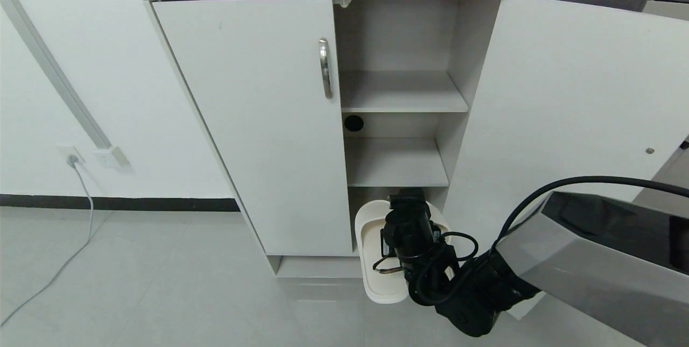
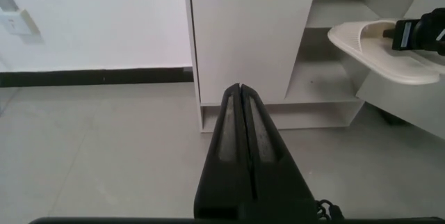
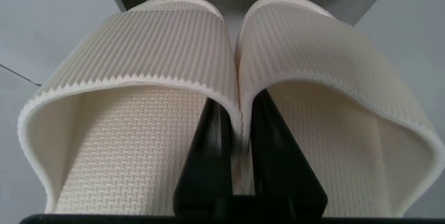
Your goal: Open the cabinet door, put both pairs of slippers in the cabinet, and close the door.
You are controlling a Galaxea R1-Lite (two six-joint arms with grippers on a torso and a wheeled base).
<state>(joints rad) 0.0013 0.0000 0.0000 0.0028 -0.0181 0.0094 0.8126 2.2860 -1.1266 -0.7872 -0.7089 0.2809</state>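
Cream slippers [image 3: 139,64], side by side, are clamped at their inner edges by the right gripper [image 3: 240,123]. Toes point lengthwise toward the cabinet [image 1: 476,56]'s bottom compartment. The left gripper [image 2: 240,95] is pressed together.

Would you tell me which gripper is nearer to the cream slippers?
Right. The right gripper grips the cream slippers; the left gripper sits apart, over the floor.

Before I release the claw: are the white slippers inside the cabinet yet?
Not yet. The white slippers, pinched in the right claw, are still outside the cabinet, in front of its bottom compartment.
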